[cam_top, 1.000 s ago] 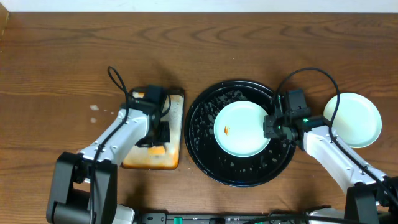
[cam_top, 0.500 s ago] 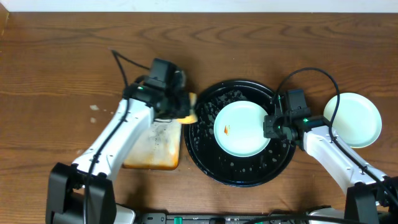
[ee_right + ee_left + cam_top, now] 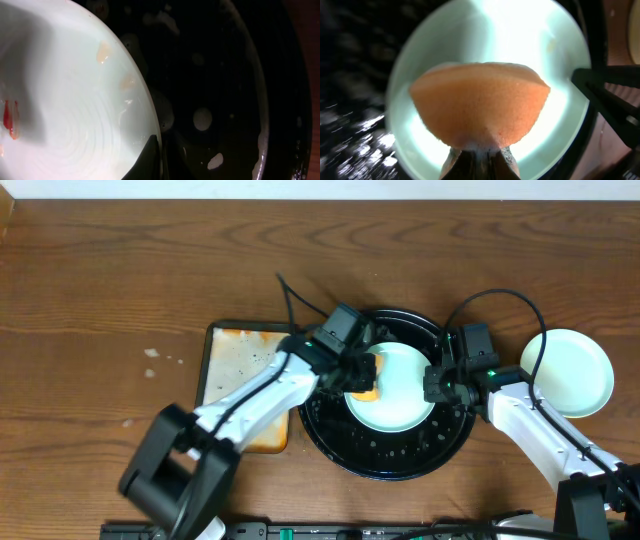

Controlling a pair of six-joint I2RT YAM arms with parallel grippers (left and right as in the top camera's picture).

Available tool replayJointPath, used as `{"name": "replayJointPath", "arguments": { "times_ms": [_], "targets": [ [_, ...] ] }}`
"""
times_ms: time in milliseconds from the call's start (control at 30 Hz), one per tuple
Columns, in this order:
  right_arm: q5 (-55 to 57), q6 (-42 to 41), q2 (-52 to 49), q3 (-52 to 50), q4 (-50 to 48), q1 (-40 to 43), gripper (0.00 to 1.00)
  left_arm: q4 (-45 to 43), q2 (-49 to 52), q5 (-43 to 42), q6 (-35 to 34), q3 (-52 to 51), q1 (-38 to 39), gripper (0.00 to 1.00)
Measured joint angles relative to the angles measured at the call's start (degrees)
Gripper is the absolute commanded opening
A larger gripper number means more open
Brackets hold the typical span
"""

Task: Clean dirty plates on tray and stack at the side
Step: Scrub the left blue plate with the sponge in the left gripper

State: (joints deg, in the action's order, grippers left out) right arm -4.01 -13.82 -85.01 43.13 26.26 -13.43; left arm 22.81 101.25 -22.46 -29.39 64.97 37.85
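Two plates are in view. A mint plate (image 3: 400,400) lies in the middle of the black tray (image 3: 400,455). A second pale plate (image 3: 575,375) sits on the bare wooden surface (image 3: 100,270) to the right of that tray, apart from it.

The left fingers (image 3: 451,164) are clamped on an orange sponge (image 3: 480,115), which is over the left part of the mint plate. Whether it presses on the plate cannot be told. The right fingers (image 3: 146,162) are pinched shut on the same plate's right rim. A small orange smear (image 3: 11,120) marks the inside of the plate, and pale wet spots dot the tray floor beside it.

A rectangular orange-stained tray (image 3: 235,370) lies just left of the black tray, with the left arm reaching across it.
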Motion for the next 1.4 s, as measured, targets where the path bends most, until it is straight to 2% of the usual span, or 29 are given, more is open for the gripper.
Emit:
{"name": "replayJointPath", "arguments": {
  "times_ms": [333,833,1400],
  "targets": [
    [0.00,0.00,0.00,0.00,0.09,0.00,0.01,-4.52,2.95,-2.67,-2.49,0.00,4.83,0.08],
    [0.83,0.00,-0.02,0.00,0.90,0.02,0.01,-5.57,10.16,1.79,-0.33,1.36,5.33,0.07],
    [0.79,0.02,-0.02,0.00,1.20,-0.02,0.01,2.69,10.71,13.51,2.71,5.38,5.95,0.08]
  ]
}}
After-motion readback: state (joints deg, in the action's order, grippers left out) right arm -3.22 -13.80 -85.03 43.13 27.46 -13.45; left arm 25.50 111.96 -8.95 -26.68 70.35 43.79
